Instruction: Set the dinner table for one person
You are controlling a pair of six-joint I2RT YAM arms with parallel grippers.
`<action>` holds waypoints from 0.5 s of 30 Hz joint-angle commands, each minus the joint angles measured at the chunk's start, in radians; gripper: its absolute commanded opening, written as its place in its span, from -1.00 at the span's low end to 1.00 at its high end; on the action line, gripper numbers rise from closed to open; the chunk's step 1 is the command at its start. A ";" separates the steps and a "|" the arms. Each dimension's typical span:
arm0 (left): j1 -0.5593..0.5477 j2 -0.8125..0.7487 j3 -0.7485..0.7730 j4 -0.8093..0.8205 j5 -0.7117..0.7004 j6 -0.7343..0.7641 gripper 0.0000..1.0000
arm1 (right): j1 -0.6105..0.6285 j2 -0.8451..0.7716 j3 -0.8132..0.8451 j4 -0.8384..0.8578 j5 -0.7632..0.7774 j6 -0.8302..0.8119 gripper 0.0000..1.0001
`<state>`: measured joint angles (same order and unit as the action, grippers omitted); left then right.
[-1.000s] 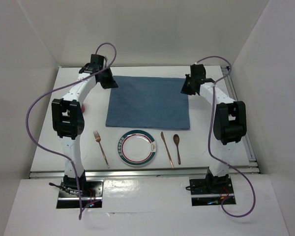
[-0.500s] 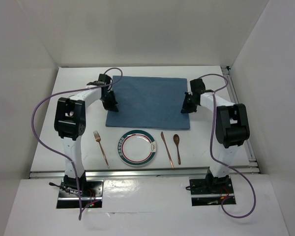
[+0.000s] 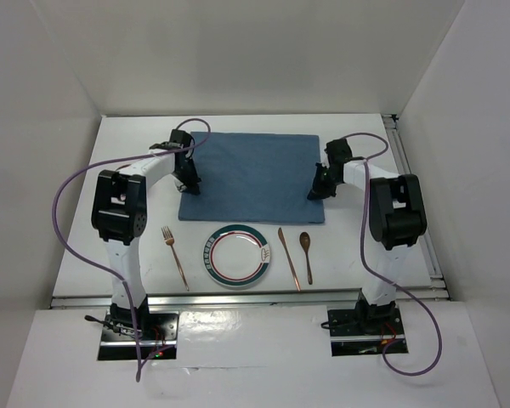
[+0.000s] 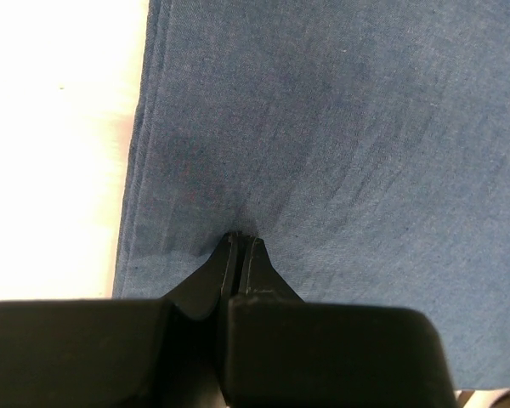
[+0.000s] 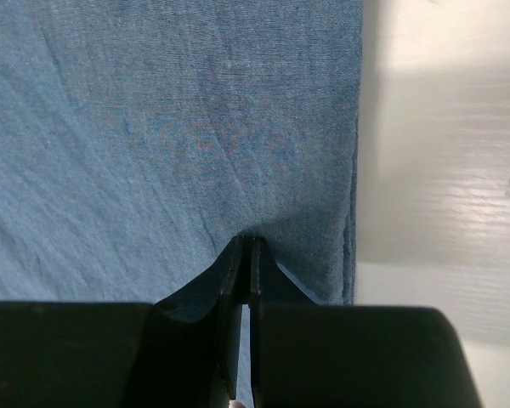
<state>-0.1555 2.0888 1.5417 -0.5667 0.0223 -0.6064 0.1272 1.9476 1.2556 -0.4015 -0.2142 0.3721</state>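
Left claw (image 4: 240,240) and right claw (image 5: 248,242) each pinch shut a side edge of the blue placemat (image 3: 255,174) on the white worktop (image 3: 238,123); plate (image 3: 235,255), fork (image 3: 174,253), knife (image 3: 289,257) and spoon (image 3: 307,253) lie in front of them, off the mat.

The cloth (image 3: 253,177) is plain blue. The plate (image 3: 236,255) is white with green and red rings. The table (image 3: 340,255) is white.

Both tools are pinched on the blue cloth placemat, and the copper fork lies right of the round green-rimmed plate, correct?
No. The top view shows the copper fork lying left of the round green-rimmed plate. The left tool and right tool are indeed pinched on the blue cloth placemat.
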 commanded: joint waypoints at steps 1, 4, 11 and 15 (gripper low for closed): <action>0.007 -0.026 -0.029 -0.077 -0.117 0.007 -1.00 | 0.037 0.066 0.004 -0.007 -0.019 -0.013 -0.89; 0.007 -0.035 -0.017 -0.091 -0.145 0.007 -1.00 | 0.046 0.076 0.016 -0.007 -0.019 -0.013 -0.89; 0.007 -0.101 0.046 -0.143 -0.156 0.016 -1.00 | 0.084 0.064 0.068 -0.049 -0.008 -0.022 -0.89; 0.007 -0.162 0.110 -0.174 -0.131 0.025 -1.00 | 0.084 0.001 0.119 -0.074 0.013 -0.031 -0.86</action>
<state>-0.1528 2.0338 1.5753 -0.7059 -0.1040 -0.6033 0.1986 1.9835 1.3224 -0.4263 -0.2203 0.3634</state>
